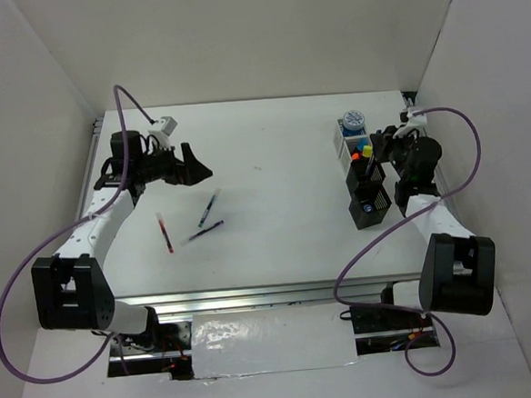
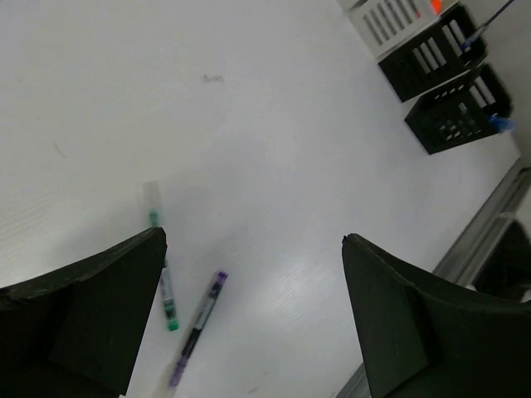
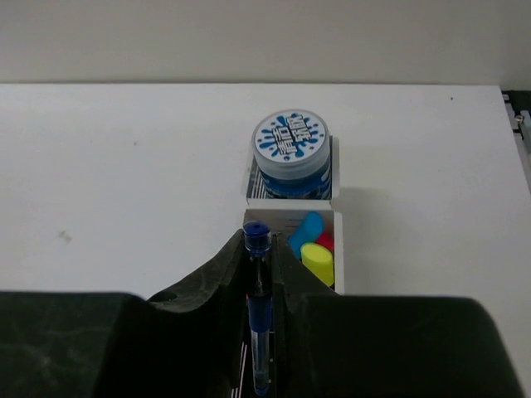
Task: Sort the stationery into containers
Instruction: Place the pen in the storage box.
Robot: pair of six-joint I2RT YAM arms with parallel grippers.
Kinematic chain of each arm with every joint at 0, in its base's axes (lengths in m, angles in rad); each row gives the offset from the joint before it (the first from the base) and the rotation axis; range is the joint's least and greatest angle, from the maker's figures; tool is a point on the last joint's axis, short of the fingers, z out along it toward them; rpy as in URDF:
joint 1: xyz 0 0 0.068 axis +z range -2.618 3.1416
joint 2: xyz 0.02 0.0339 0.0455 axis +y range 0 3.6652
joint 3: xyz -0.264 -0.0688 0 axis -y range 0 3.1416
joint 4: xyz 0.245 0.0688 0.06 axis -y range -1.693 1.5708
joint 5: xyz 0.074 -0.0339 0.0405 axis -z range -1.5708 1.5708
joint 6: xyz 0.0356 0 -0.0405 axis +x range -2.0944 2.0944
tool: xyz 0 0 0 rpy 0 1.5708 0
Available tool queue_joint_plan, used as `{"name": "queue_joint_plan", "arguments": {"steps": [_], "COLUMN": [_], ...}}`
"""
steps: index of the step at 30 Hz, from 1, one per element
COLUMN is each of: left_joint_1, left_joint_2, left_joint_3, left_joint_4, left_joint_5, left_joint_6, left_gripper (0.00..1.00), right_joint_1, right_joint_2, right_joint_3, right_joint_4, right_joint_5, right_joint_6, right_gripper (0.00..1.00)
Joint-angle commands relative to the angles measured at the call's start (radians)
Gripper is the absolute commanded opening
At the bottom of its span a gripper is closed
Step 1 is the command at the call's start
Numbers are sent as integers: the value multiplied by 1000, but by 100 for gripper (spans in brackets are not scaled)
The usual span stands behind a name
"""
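My left gripper [image 1: 197, 168] is open and empty, hovering over the left of the table above and behind three loose pens. They are a red pen [image 1: 165, 233] and two dark pens [image 1: 210, 206] [image 1: 206, 230]. The left wrist view shows a green-tipped pen [image 2: 166, 286] and a purple pen [image 2: 197, 325] below the open gripper [image 2: 253, 239]. My right gripper [image 3: 259, 249] is shut on a blue pen [image 3: 260, 319], held upright over the row of bins [image 1: 367, 187]. A blue-white jar [image 3: 290, 148] fills the far white bin. Blue, yellow and red highlighter caps [image 3: 317, 261] stand in the adjacent bin.
Two black mesh bins [image 2: 431, 54] [image 2: 460, 112] stand nearest the front of the row at the right. The table's metal front rail [image 1: 254, 298] runs along the near edge. White walls enclose the table on three sides.
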State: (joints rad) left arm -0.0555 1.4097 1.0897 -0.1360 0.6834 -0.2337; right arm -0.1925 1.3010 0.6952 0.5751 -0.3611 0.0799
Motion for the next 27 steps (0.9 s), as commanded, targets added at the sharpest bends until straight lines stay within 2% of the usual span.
{"name": "queue_joint_plan", "arguments": {"steps": [1,3,5,9,12,16,20,27], "left_joint_1": [28,23,22,-4,-26,-85,-144,-214], "left_joint_2": [-21,-64,-80,-20,61,167,266,363], "left_joint_3": [-48,-91,-132,-119,-73,-19,39,71], "left_joint_4": [-90,-73,-80,-154,-203,-212,-235,-249], "left_joint_5": [56,21,-45,-178,-261,-396,-470,-537], "left_joint_6": [175,270,313,376,373,343,326,300], "left_gripper": [99,99,97,81,73,61,55,53], "right_joint_1": [-1,-2,-5,-12,-12,-10,-5,33], "right_joint_2": [24,24,27,24,14,-25,-61,-134], "right_joint_3": [-29,-42,-43,-45,-36,-2,38,53], "right_joint_4": [91,92,83,65,37,-24,-96,-184], "right_joint_5": [-21,-18,-27,-38,-50,-71,-102,-154], "right_joint_6": [-35,-49,-54,-48,-40,-20,1,-11], "right_gripper": [20,30,34,42,46,47,47,47]}}
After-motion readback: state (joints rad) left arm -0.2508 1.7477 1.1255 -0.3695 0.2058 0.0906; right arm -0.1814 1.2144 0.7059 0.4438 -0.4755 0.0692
